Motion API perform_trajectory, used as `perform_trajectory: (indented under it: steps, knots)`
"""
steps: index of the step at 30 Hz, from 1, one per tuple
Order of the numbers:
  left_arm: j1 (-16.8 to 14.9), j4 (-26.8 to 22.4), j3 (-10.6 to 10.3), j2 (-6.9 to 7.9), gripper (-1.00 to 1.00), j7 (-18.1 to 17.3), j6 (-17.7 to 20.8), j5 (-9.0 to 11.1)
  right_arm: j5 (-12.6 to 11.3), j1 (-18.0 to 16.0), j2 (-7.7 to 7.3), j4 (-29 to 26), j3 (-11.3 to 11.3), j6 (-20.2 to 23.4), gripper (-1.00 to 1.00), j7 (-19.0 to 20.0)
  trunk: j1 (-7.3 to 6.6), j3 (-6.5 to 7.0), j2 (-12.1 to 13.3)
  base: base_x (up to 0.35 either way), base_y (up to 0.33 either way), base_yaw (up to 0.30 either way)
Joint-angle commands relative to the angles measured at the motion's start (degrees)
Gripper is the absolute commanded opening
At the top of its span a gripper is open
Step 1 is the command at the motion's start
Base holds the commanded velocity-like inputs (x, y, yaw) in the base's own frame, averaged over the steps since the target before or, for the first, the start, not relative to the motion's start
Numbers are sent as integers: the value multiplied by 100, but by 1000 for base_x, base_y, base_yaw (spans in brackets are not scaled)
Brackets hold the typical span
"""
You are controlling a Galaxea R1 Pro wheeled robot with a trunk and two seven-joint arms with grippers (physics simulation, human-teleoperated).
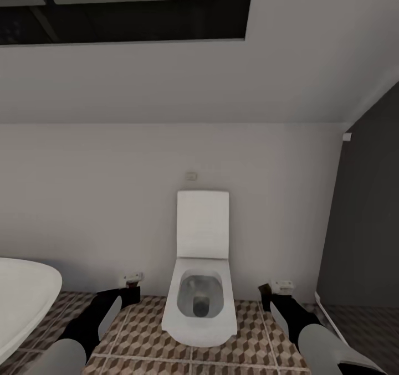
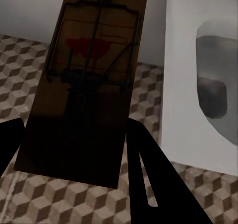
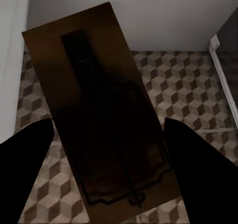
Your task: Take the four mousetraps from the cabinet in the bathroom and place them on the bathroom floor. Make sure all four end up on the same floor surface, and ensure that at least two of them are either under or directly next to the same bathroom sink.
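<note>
A dark-brown mousetrap [image 2: 84, 85] with a wire spring and a red mark sits between the black fingers of my left gripper [image 2: 74, 159], which is shut on it. My right gripper [image 3: 111, 174] is shut on a second mousetrap [image 3: 104, 114], held flat above the bathroom floor [image 3: 183, 85]. In the head view, the left gripper [image 1: 130, 289] and right gripper [image 1: 274, 294] hang low on either side of the toilet, above the cube-patterned bathroom floor [image 1: 138, 330]. The cabinet is out of view.
A white toilet [image 1: 200, 297] with its lid up stands against the pale wall straight ahead, close to my left gripper's side [image 2: 198, 85]. A white sink rim [image 1: 22, 297] curves in at the left. A dark wall panel [image 1: 366, 225] closes the right side.
</note>
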Motion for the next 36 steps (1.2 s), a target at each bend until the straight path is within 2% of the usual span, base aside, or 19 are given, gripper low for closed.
perform_trajectory:
  steps: [1, 3, 10, 14, 17, 34, 36]
  knots:
    - [-3, -6, -38, 8, -100, 32, 23, 42, 54, -3, 0, 0, -31, -26, -100, 5, 22, -25, -45, 0, 0, 0]
    - [-3, 25, -43, 8, -100, 52, 23, 59, 42, -3, -12, 26, -32, -207, -100, 3, 66, -61, -125, 0, 0, 0]
    - [-3, 425, -47, -4, -100, 309, -5, 28, 38, -3, -3, 36, -33, -269, -100, 3, 220, -187, -406, 0, 0, 0]
    - [-3, 520, -42, -53, -100, 555, -46, -202, 35, -3, 0, 37, -33, -275, -100, 3, 308, -259, -567, 0, 0, 0]
    - [-3, 549, -31, -86, -100, 830, -79, -536, 30, -3, 1, 38, -34, -262, -100, 3, 373, -313, -687, 0, 0, 0]
    - [-3, 551, -16, -80, -100, 861, -117, -577, 12, -3, -25, 44, -41, -168, -100, 13, 747, -618, -1369, 0, 0, 0]
    - [-3, 551, -15, -80, -100, 861, -117, -579, 12, -3, -28, 44, -48, 22, -100, 18, 791, -654, -1449, 0, 0, 0]
